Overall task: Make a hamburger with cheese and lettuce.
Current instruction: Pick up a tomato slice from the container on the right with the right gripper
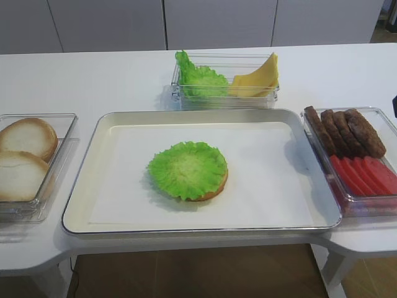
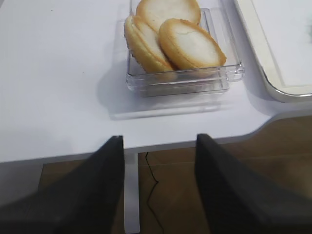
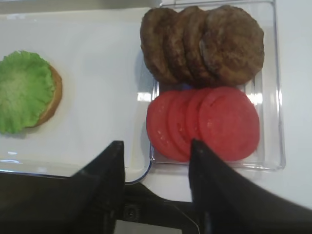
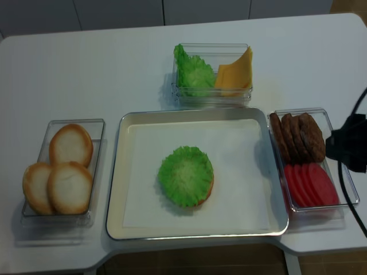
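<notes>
**On the tray: bun base with a green leaf, both grippers empty**

At the middle of the metal tray (image 1: 205,117), on white paper, lies the hamburger (image 1: 188,170): a tan bun base covered by one frilly lettuce leaf. More lettuce (image 1: 200,81) and the cheese (image 1: 257,77) slices stand together in a clear box behind the tray. On the right, a clear tray (image 3: 270,87) holds brown patties (image 3: 204,44) and red tomato slices (image 3: 204,124). On the left, another clear box holds pale bun halves (image 2: 173,39).

The right gripper (image 3: 156,151) hovers above the near edge of the patty tray, its fingers wide apart and holding nothing. The left gripper (image 2: 158,146) hangs over the bench (image 2: 58,73) edge near the buns, fingers also wide and empty.
</notes>
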`<state>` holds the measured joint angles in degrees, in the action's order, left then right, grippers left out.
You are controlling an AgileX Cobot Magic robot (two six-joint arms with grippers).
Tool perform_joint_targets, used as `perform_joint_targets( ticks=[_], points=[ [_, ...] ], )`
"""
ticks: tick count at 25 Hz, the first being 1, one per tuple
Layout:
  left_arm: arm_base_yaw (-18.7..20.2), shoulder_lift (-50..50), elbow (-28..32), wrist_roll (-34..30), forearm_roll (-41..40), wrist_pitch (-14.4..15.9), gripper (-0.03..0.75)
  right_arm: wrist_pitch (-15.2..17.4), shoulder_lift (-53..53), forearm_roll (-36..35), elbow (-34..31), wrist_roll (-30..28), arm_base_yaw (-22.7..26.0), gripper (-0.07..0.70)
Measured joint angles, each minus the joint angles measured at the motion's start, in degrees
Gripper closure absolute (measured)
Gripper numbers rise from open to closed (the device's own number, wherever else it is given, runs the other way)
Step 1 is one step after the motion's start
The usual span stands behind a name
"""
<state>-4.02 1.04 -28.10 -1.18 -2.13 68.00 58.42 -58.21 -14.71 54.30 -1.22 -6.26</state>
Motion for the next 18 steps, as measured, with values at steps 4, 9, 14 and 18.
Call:
perform_joint_targets(
  ticks=[4, 9, 14, 18],
  points=[
    [0.0, 0.0, 0.0, 0.0, 0.0, 0.0, 0.363, 0.7, -4.1, 1.1, 1.1, -0.4, -3.7, 0.309],
    [0.0, 0.0, 0.0, 0.0, 0.0, 0.0, 0.363, 0.7, -10.1, 6.2, 1.4, 3.7, -10.8, 0.316],
    [0.0, 0.0, 0.0, 0.0, 0.0, 0.0, 0.363, -1.0, -16.2, 8.8, 1.5, 5.4, -14.2, 0.317],
    [0.0, 0.0, 0.0, 0.0, 0.0, 0.0, 0.363, -1.6, -21.3, 11.5, 1.5, 7.0, -14.6, 0.317]
  ],
)
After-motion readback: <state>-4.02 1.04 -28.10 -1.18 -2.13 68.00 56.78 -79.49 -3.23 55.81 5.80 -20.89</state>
